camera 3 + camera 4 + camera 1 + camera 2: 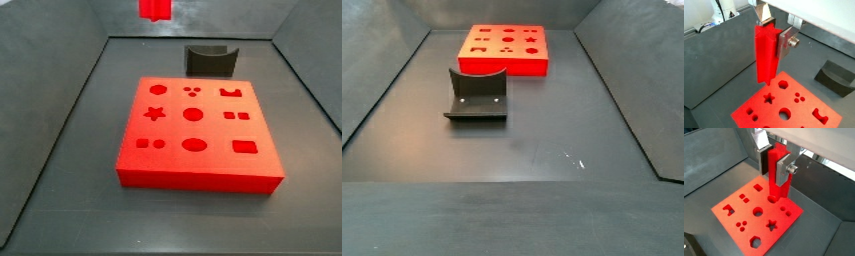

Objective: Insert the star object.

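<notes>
**Star peg hanging over the block**

Dark grey walls and floor are enclosing the work area. Above it, the gripper (pixel 775 34) is pinching the star object (pixel 765 52) between its silver fingers (pixel 784 169), holding the peg upright and clear of the surface, its lower end hanging above the red block (pixel 751 215). In a side view only the peg's tip (pixel 155 9) is showing at the upper edge, well above the block (pixel 195 130). Just beyond the block, the dark curved holder (pixel 209 59) is sitting on the floor.
</notes>
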